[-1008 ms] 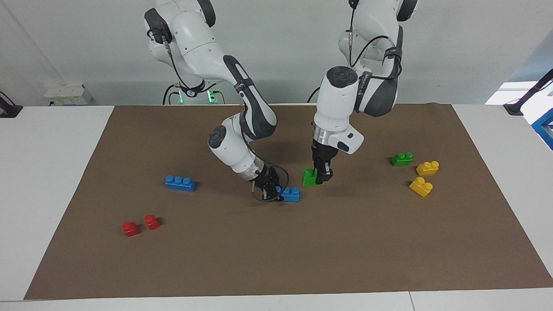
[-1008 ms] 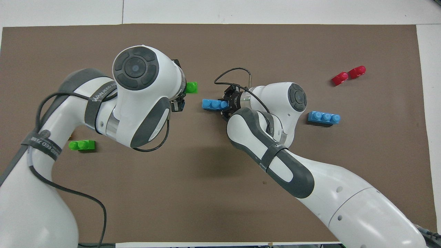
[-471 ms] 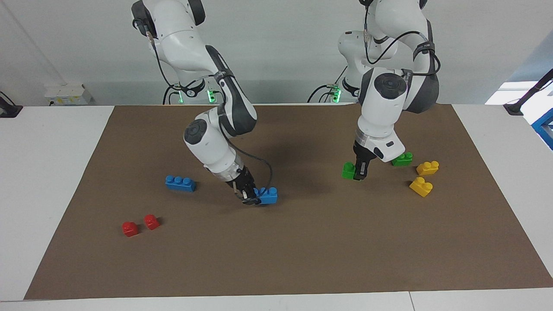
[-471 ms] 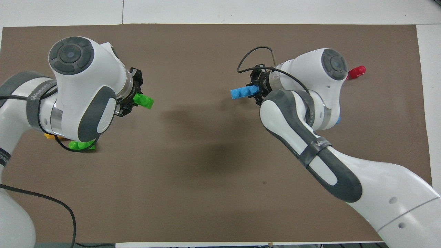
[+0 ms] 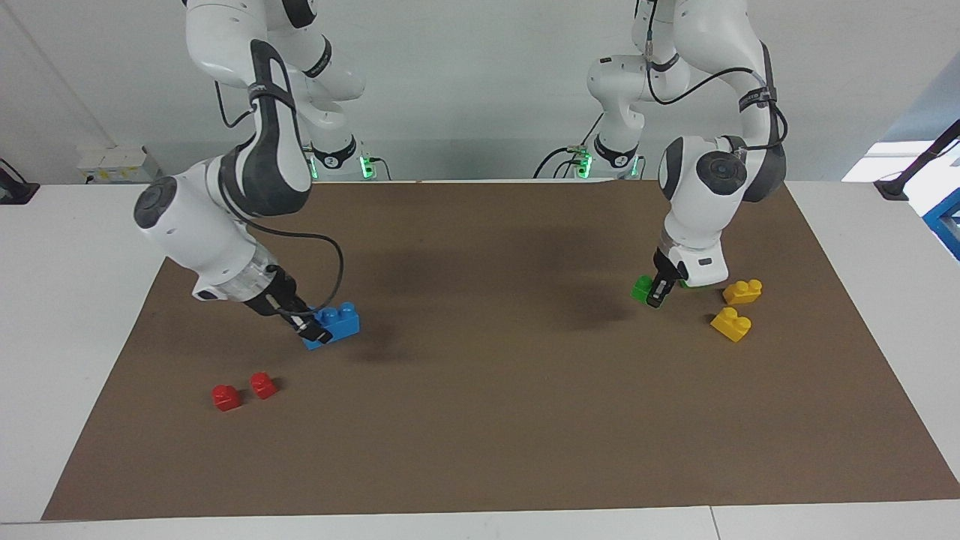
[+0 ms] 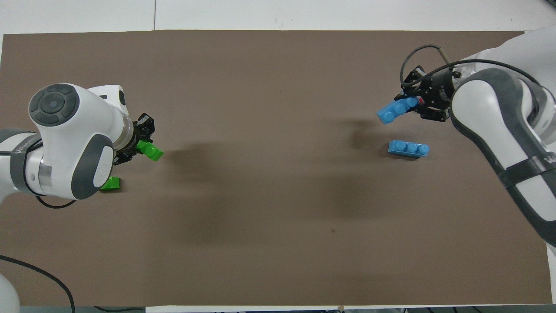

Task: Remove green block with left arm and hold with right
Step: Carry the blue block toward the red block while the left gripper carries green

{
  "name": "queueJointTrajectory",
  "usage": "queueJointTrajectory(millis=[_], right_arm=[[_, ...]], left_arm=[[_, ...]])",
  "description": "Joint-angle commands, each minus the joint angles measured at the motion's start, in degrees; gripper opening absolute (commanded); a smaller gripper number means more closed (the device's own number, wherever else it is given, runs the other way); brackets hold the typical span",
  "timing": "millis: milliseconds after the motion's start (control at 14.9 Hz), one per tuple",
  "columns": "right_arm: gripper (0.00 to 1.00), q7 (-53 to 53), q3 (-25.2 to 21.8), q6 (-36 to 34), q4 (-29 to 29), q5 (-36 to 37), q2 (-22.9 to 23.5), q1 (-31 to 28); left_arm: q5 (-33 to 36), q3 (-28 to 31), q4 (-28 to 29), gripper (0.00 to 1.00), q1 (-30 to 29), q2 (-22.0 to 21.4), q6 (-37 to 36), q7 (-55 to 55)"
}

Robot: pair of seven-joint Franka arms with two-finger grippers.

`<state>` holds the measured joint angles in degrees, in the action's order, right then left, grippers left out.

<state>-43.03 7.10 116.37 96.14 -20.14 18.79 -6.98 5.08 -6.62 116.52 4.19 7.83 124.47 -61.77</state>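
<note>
Toward the left arm's end of the mat, the left gripper (image 5: 657, 295) is clamping the green block (image 5: 642, 288), carrying it clear; toward the right arm's end, the right gripper (image 5: 307, 324) is pinching the blue brick (image 5: 337, 322), keeping the separated pieces well apart.

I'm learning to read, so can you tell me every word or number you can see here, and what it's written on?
Left arm's black strap: white lettering, too blurred to read.
Right arm's black strap: white lettering, cut off at the overhead view's edge, not readable.
Green block, blue bricks, brown mat: no words or numbers.
Nothing here can be quoted for sure.
</note>
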Motion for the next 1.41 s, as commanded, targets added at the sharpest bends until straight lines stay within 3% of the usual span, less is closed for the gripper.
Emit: queueJointTrajectory(millis=[0, 403, 874, 1143, 1277, 1345], right_arm=[[0.00, -0.03, 1.16, -0.97, -0.60, -0.77, 0.54, -3.64], [0.00, -14.79, 1.08, -0.36, 1.77, -13.33, 3.44, -6.46], [0.00, -23.05, 1.16, 2.63, 2.30, -13.52, 7.04, -4.45], [0.00, -23.33, 1.16, 2.72, 0.46, -13.61, 9.76, -4.09], [0.00, -23.42, 1.16, 3.59, 0.28, -13.61, 10.21, -3.83], [0.00, -23.85, 1.16, 4.47, 0.45, -13.61, 10.38, -3.57]], left_arm=[[-0.59, -0.50, 3.62, 0.00, -2.42, -1.41, 4.54, 4.27], [-0.68, -0.41, 4.25, 0.00, -5.59, 2.36, 8.24, 15.96], [-0.68, -0.41, 4.25, 0.00, -5.68, 6.85, 12.02, 19.22], [-0.68, -0.50, 4.33, 0.00, -5.94, 6.85, 11.67, 22.13], [-0.68, -0.41, 4.16, 0.99, -5.86, 6.85, 11.15, 24.14], [-0.68, -0.50, 4.16, 1.00, -5.94, 6.76, 10.80, 25.37]])
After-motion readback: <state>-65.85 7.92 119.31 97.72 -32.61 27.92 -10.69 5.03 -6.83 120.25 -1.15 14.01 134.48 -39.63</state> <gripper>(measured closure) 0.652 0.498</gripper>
